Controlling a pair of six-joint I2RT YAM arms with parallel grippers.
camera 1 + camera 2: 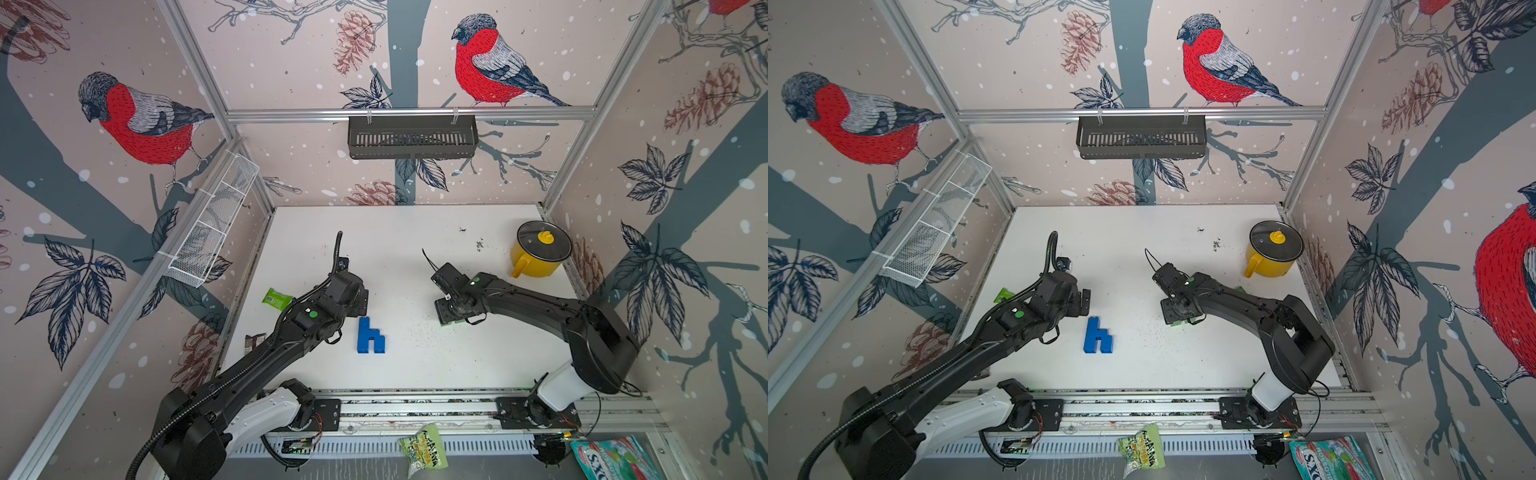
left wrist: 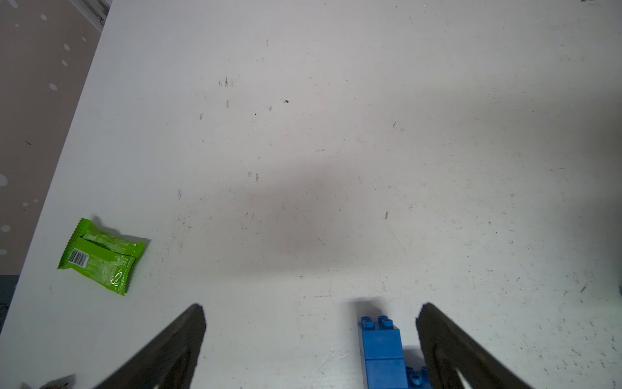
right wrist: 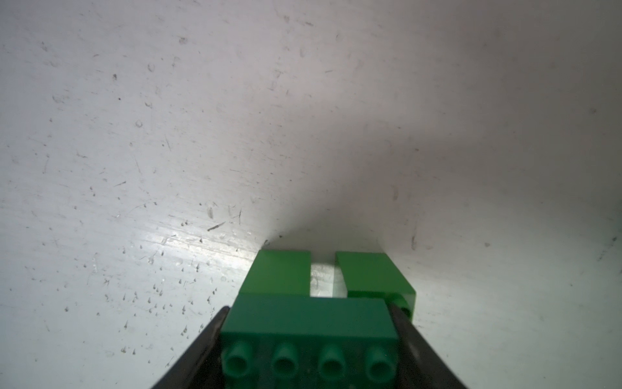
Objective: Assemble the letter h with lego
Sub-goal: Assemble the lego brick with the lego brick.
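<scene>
Several blue lego bricks joined in an h shape (image 1: 370,336) (image 1: 1097,336) lie flat on the white table (image 1: 415,232). My left gripper (image 1: 360,298) (image 1: 1083,301) hovers just behind the blue h, open and holding nothing. In the left wrist view the h's stem (image 2: 382,350) shows between the spread fingers, close to one of them, with the left gripper (image 2: 311,313) wide open. My right gripper (image 3: 308,313) (image 1: 451,318) is shut on a dark green oblong lego brick (image 3: 308,323), which sits across two lighter green bricks (image 3: 279,272) (image 3: 370,272) that have a gap between them.
A yellow pot with a glass lid (image 1: 540,253) stands at the back right. A flat green packet (image 1: 277,298) (image 2: 102,256) and a dark wrapper (image 1: 254,340) lie at the left edge. A black basket (image 1: 411,137) and a white wire basket (image 1: 212,224) hang on the walls.
</scene>
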